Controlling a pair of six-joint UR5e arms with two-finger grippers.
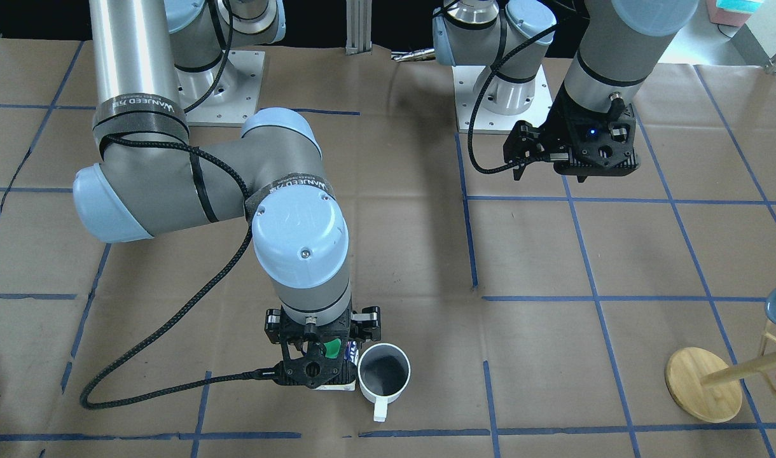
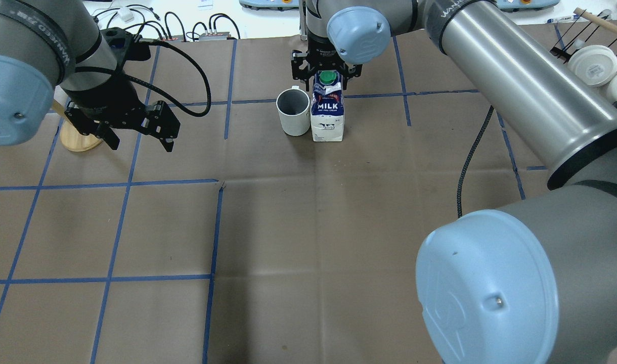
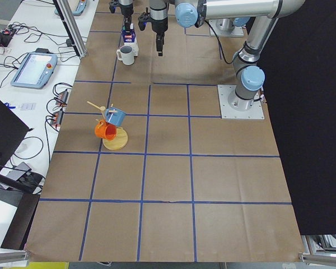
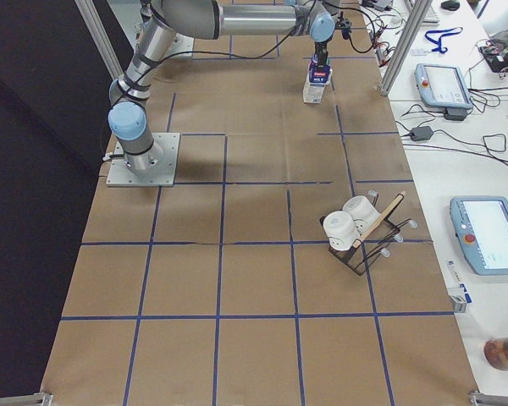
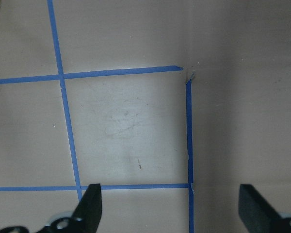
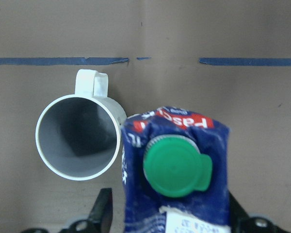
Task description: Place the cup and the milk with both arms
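Right pincer (image 6: pixel 170 216) straddled the top of the single milk (image 2: pixel 328 114), jaws spread wide; whether it gripped could not be told. That milk stood upright on the counter (image 2: pixel 339 227), the one cup (image 2: pixel 293 111) upright just beside it. Left pincer (image 2: pixel 139 141) hung wide open, empty, well apart from the milk.

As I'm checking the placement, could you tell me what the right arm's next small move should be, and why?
Probably open the right hand fully and lift it straight up: the milk already stands upright on the table beside the cup, and any sideways pull could knock the cup.
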